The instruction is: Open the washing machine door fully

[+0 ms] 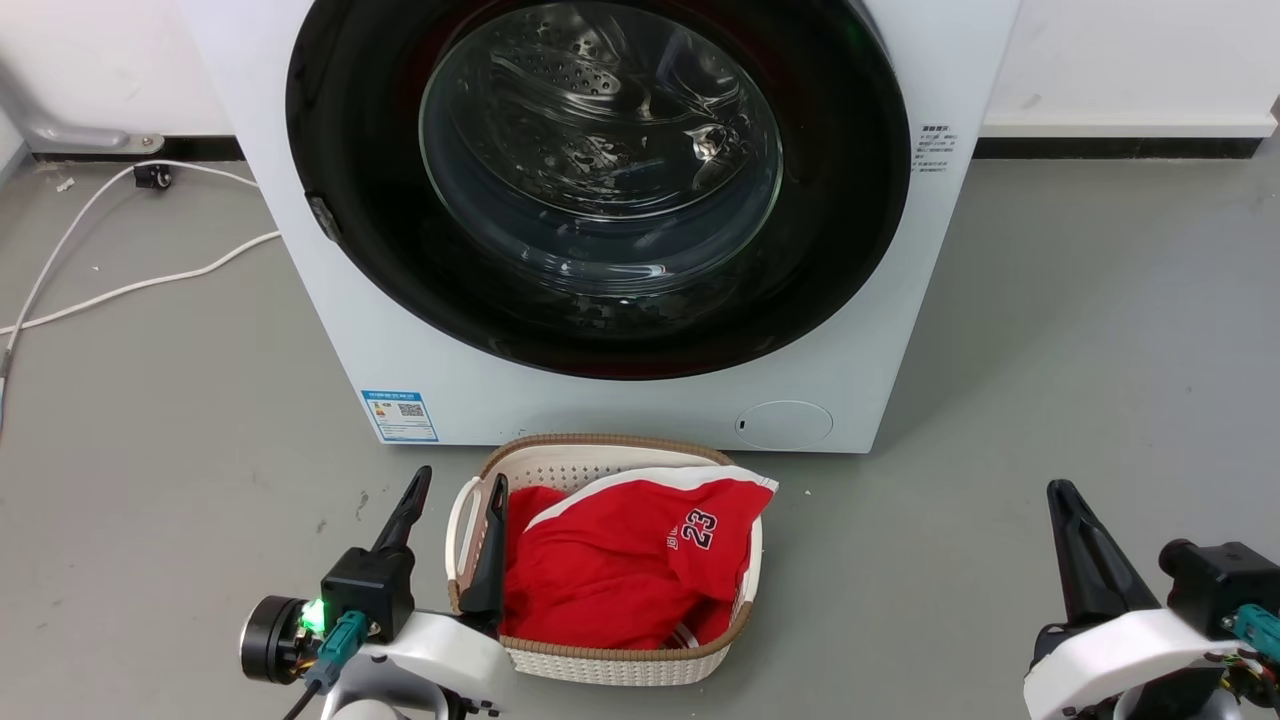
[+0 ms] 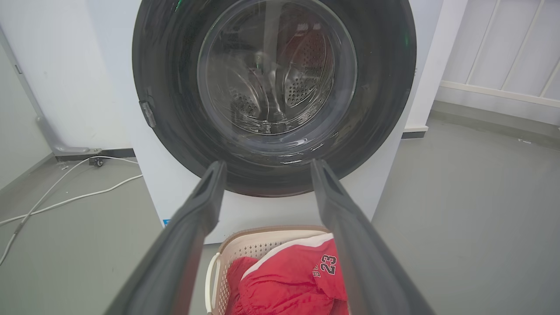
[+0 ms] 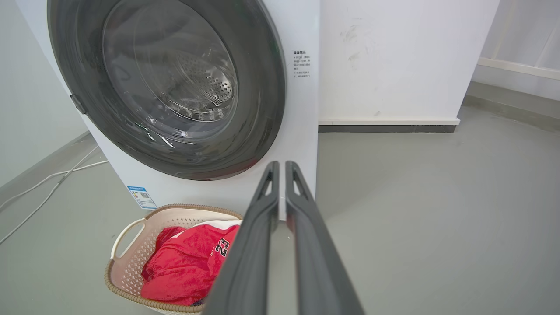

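The washing machine door [image 1: 840, 230] is a glossy black disc with a clear glass bowl centre, lying flush against the white washer, and a small dark latch [image 1: 322, 215] sits on its left rim. It also appears in the left wrist view as the washing machine door [image 2: 166, 87] and in the right wrist view as the washing machine door [image 3: 258, 87]. My left gripper [image 1: 460, 482] hovers low in front of the washer, open and empty, with its fingertips [image 2: 217, 166] spread wide. My right gripper [image 1: 1062, 492] stays at the lower right, shut on nothing, its fingers [image 3: 273, 168] nearly touching. Both are well short of the door.
A woven basket [image 1: 600, 662] holding a red jersey [image 1: 620, 560] stands on the grey floor right below the door, beside my left gripper. White cables [image 1: 140, 285] run over the floor at the left. A small round white flap [image 1: 783, 424] sits low on the washer.
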Robot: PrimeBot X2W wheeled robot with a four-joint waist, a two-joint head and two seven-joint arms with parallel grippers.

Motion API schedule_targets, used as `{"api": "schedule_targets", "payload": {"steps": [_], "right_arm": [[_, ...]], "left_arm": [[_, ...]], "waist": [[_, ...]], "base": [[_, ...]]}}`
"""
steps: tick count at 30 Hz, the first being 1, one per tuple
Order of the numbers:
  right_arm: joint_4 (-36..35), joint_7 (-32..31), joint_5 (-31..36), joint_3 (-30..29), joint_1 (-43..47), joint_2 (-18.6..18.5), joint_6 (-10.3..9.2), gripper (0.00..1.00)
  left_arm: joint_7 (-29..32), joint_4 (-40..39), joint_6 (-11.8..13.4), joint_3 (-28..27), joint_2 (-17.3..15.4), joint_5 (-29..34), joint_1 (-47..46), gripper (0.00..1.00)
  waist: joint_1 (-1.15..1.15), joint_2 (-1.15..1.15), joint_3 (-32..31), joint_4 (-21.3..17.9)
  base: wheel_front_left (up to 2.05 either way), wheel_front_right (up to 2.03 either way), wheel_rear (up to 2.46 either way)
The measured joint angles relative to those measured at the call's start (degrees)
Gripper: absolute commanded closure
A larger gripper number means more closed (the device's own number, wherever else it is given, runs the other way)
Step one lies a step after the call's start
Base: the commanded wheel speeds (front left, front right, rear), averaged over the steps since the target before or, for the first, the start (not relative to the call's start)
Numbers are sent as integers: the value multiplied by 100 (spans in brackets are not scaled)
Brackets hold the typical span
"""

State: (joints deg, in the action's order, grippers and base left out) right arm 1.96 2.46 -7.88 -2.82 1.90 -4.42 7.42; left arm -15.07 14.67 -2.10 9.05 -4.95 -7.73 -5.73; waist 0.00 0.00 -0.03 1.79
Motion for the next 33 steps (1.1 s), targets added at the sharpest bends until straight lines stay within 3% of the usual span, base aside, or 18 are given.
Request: {"api": "schedule_targets", "payload": {"steps": [8,11,16,20,23,33], "right_arm": [[-98,-67,-753,-241,15,97,0,100],[-71,-153,-2189,-407,-7,136,-1,100],[268,-196,-5302,-499,-63,147,-1,100],[580,-144,-6629,-599,-155,147,-1,100],[757,-180,-6962,-703,-346,154,-2,100],[1298,-597,-6846,-1128,-1964,-266,-2,100]], "left_arm": [[0,34,-37,3,13,-5,-3,0],[0,42,-42,4,13,-4,-4,0],[0,57,-56,22,22,-5,-4,0],[0,60,-79,32,30,-5,-15,0],[0,49,-86,36,37,-5,-45,0],[0,-178,-75,55,67,8,-509,0]], "waist": [[0,0,-16,15],[0,0,-28,13],[0,0,-45,20],[0,0,-23,22],[0,0,37,14],[0,0,736,14]], "base": [[0,0,0],[0,0,0],[0,0,0],[0,0,0],[0,0,0],[0,0,0]]}}
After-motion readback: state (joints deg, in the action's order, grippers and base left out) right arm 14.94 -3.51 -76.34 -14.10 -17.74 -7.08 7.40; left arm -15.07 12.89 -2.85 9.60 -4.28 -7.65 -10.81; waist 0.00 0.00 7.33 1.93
